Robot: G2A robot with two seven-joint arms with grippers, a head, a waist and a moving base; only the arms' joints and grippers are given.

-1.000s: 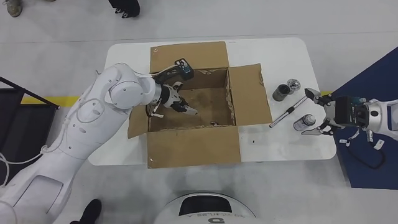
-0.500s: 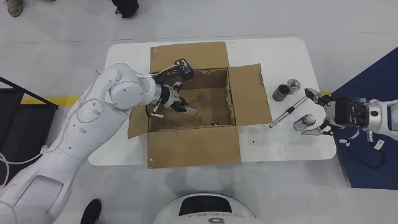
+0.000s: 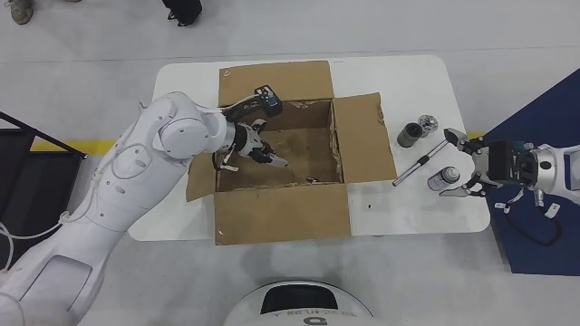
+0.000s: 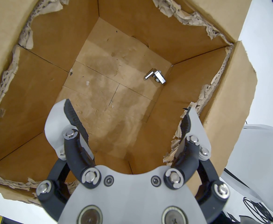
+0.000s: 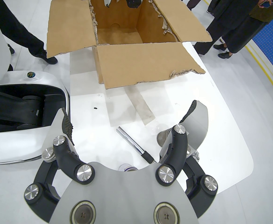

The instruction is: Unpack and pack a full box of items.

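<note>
Open on the desk (image 3: 408, 77): a box (image 3: 281, 213) with spread flaps and torn edges. On its floor, near one corner, a small metal bracket (image 4: 155, 76). Left jaws spread wide, empty, inside the box mouth near its left wall. Right jaws also wide apart, empty, over the desk's right end, just above a rod (image 3: 419, 163) and a can (image 3: 443, 178). Beyond the rod, a dark can (image 3: 410, 134) and a smaller round piece (image 3: 428, 124), perhaps a lid.
</note>
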